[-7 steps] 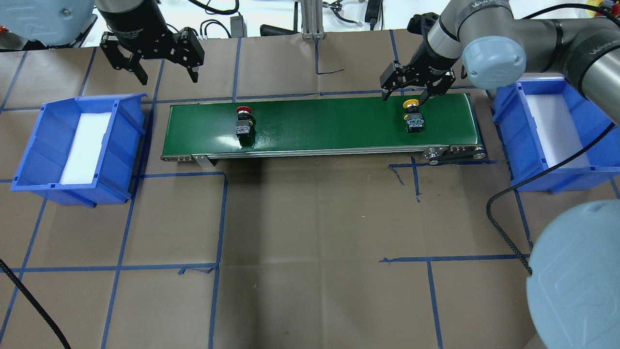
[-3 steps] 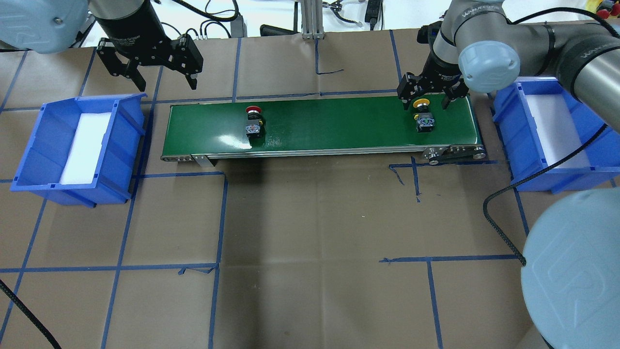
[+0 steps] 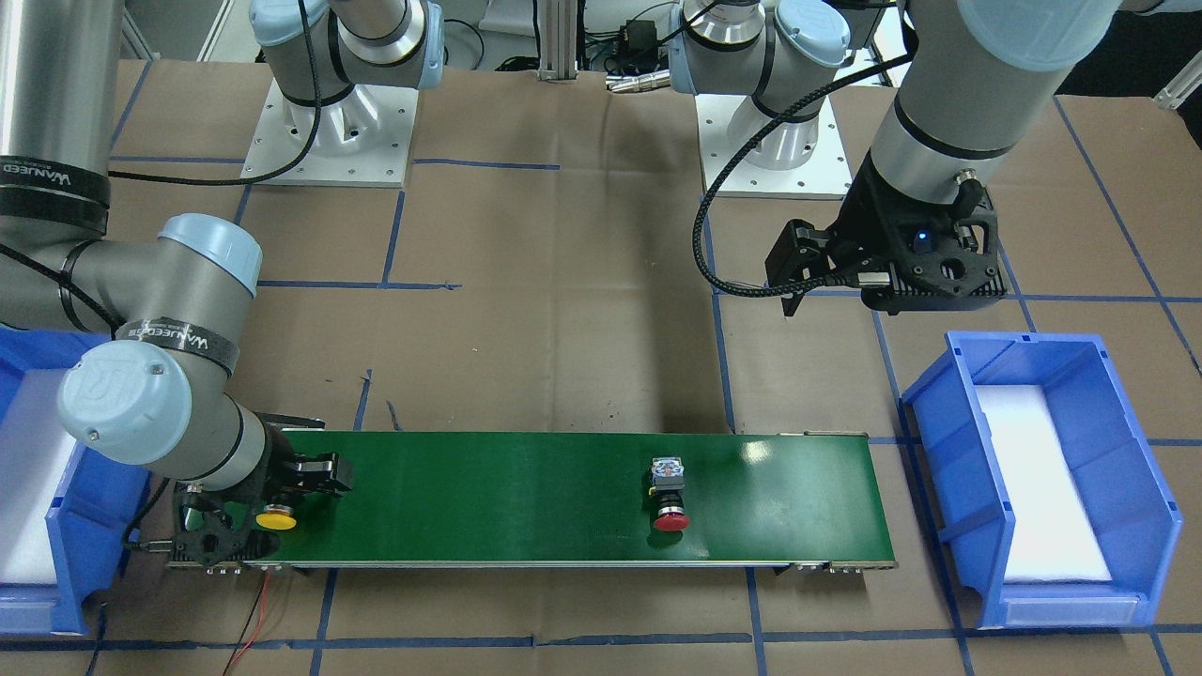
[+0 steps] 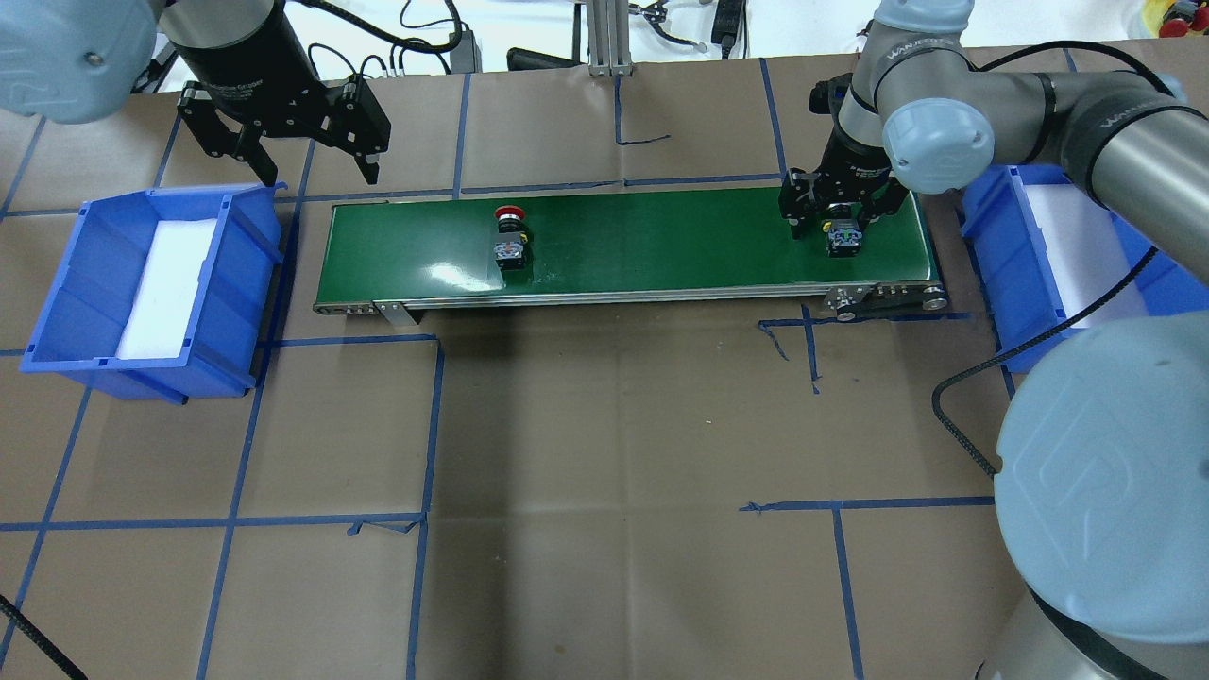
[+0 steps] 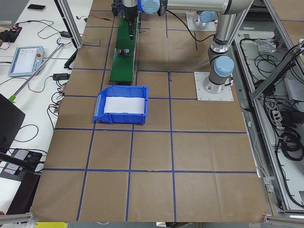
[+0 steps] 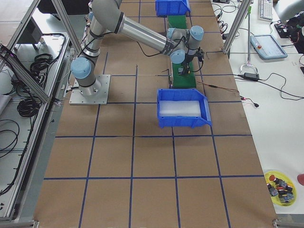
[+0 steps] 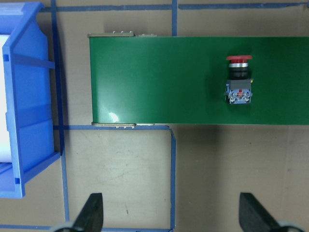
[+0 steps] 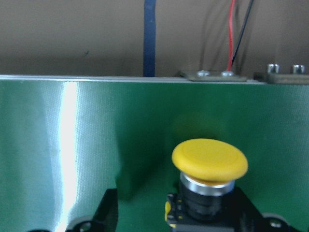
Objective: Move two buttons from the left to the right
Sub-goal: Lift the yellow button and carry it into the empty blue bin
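The yellow-capped button [image 8: 209, 160] lies on the green conveyor belt [image 4: 661, 241] near its right end. Its body shows in the overhead view [image 4: 843, 242] and its cap in the front view [image 3: 276, 517]. My right gripper [image 4: 839, 215] is open and low over it, with one finger on each side; its fingers [image 8: 104, 212] stand apart from the body. The red-capped button [image 4: 510, 247] lies left of the belt's middle and also shows in the left wrist view [image 7: 239, 79]. My left gripper [image 4: 321, 168] is open and empty, behind the belt's left end.
A blue bin [image 4: 241, 274] with a white liner stands left of the belt. A second blue bin [image 4: 992, 236] stands right of it, partly behind my right arm. A black cable [image 4: 954, 416] hangs from the right arm. Blue tape lines cross the brown table.
Both buttons have moved right along the belt. My right gripper has followed the yellow button and come down around it. My left gripper has shifted slightly back.
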